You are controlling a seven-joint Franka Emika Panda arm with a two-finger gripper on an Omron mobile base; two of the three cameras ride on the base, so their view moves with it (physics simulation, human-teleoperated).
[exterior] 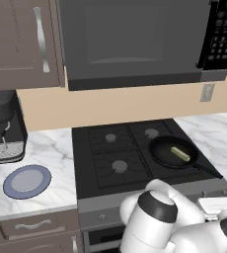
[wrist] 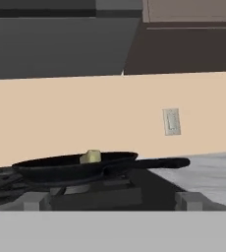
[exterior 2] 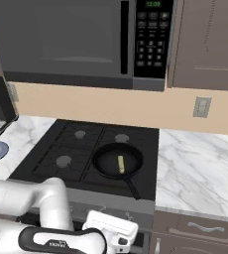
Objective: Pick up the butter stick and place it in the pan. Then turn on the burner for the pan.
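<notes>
Inside pan (exterior: 172, 150): butter stick (exterior: 180, 154).

A home kitchen here. Black gas stove (exterior: 130, 150) set in a marble counter (exterior 2: 200, 168), microwave (exterior: 135, 42) overhead, brown cabinets (exterior 2: 207, 42) alongside.

Arm folded low (below stove height), gripper (exterior 2: 117, 244) open, empty.

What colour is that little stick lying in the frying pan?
Yellowish-olive. The butter stick lies in the black pan, clearest in the left base view.
</notes>
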